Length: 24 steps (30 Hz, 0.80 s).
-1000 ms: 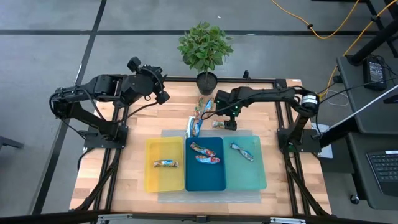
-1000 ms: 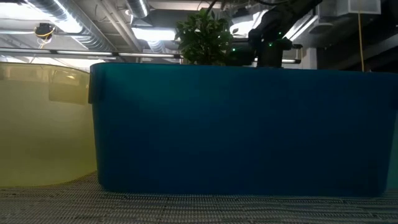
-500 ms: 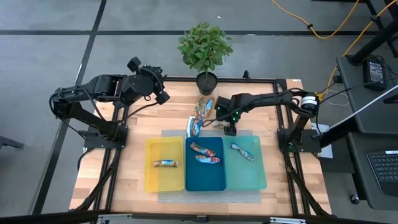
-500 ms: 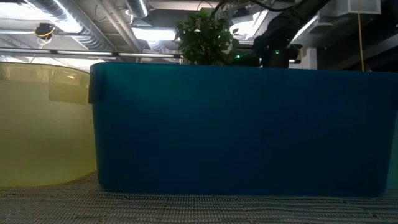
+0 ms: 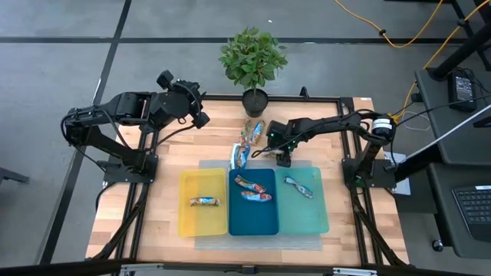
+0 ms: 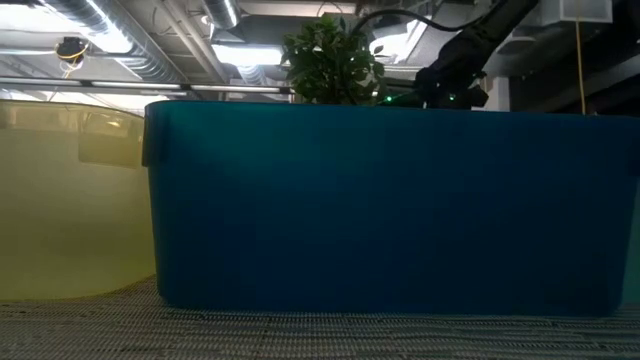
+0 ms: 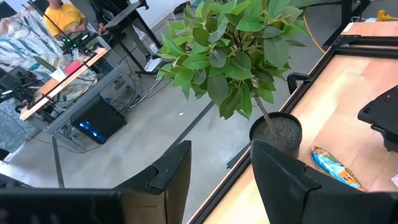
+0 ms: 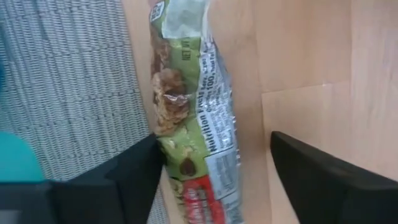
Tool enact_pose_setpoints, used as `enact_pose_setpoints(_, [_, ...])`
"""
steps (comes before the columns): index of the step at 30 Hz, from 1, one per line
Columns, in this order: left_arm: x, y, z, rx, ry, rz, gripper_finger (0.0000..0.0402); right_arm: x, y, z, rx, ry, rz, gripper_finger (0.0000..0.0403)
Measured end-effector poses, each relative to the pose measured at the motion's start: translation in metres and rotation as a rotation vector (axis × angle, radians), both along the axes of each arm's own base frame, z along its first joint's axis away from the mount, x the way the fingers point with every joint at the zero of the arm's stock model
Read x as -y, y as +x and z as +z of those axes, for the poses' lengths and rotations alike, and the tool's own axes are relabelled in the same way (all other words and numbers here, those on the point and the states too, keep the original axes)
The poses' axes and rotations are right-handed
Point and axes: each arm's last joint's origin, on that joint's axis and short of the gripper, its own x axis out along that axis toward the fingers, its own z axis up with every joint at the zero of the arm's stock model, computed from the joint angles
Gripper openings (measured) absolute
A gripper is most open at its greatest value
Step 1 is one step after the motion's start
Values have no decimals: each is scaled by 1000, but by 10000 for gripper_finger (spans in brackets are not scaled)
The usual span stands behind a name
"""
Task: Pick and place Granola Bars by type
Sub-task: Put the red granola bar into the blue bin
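**Right gripper down over a green-wrapped bar behind the trays**

A granola bar in a green, white and red wrapper [image 8: 189, 134] lies flat on the wooden table [image 5: 153, 195], at the edge of the grey mat [image 8: 74, 93], in the centre of the right wrist view. The right gripper [image 5: 270, 147] is low over it, just above the teal tray [image 5: 314, 215] near the middle of the high view. Its two dark fingers [image 8: 329, 180] stand apart on either side of the bar, one finger touching the wrapper's edge and the other clear of it; the bar is not gripped.

More bars lie just left of that gripper: a blue one [image 5: 242, 156] at the mat's upper edge and others [image 5: 252, 130] nearer the potted plant [image 5: 253, 61]. Sorted bars sit in the trays: one in the yellow tray [image 5: 188, 218], two in the dark blue tray [image 5: 253, 222], one in the teal tray.

The left gripper [image 5: 198, 107] hovers at the table's upper left, well apart from the bars, its fingers [image 7: 283, 180] partly open and holding nothing, aimed at the plant.
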Motion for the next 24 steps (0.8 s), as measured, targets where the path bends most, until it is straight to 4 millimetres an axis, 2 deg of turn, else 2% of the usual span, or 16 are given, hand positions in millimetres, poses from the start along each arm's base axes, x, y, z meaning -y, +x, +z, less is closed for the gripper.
enact_pose_setpoints(10, [0, 1, 2, 21, 1, -1, 159, 1, 0, 0, 0, -22, -9, 141])
enact_pose_setpoints(14, [0, 1, 2, 21, 1, -1, 159, 1, 0, 0, -5, -23, -19, 95])
enact_pose_setpoints(19, [0, 1, 2, 21, 1, -1, 159, -1, -5, 8, -3, 2, -86, 56])
enact_pose_setpoints(24, [0, 1, 1, 20, -3, -6, 159, -3, -12, 33, 64, -10, -141, 43])
